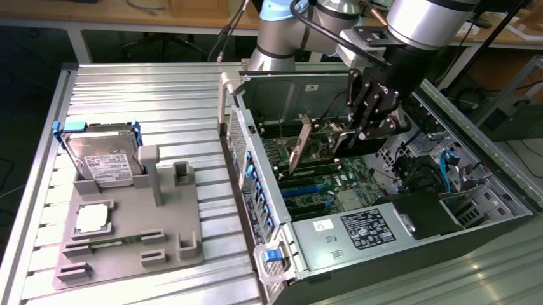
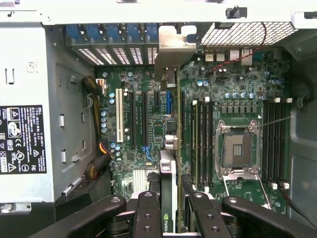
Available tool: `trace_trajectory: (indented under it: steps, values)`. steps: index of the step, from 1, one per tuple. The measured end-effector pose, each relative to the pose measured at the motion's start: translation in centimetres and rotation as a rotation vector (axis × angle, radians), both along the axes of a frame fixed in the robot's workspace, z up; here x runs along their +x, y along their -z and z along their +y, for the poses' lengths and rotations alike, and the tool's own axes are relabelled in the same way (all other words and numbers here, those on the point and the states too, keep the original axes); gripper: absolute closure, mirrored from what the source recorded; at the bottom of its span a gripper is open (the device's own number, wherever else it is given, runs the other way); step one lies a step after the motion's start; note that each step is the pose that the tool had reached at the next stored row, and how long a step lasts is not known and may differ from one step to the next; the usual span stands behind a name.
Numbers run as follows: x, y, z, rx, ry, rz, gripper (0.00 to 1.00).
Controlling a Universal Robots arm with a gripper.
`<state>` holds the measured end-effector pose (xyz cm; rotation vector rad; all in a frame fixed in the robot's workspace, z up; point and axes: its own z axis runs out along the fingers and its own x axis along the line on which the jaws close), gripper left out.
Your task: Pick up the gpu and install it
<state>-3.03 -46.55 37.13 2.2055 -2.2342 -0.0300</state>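
Ribbed aluminium tabletop [image 1: 144, 95] carries an open desktop computer case [image 1: 288, 89] and, on the exterior view's left, a grey fixture tray [image 1: 127, 254] with a silver hard drive [image 1: 106, 162] propped in it. I see the black gripper [image 1: 352, 133] reaching down inside the case, its fingers [image 2: 147, 213] partly closed and clamped on the gpu [image 1: 309, 145], a thin green circuit card with a silver end bracket. It hangs edge-on over the green motherboard [image 1: 339, 178]; I cannot tell whether it touches a slot.

gpu [image 2: 168, 171] | green card, silver bracket | standing on edge | above motherboard [image 2: 143, 126]
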Motion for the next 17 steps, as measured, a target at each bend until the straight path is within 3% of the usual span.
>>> trace_trajectory:
  steps: [17]
  values:
    - [0.00, 0.47, 0.00, -0.0001, 0.000, -0.0001, 0.73]
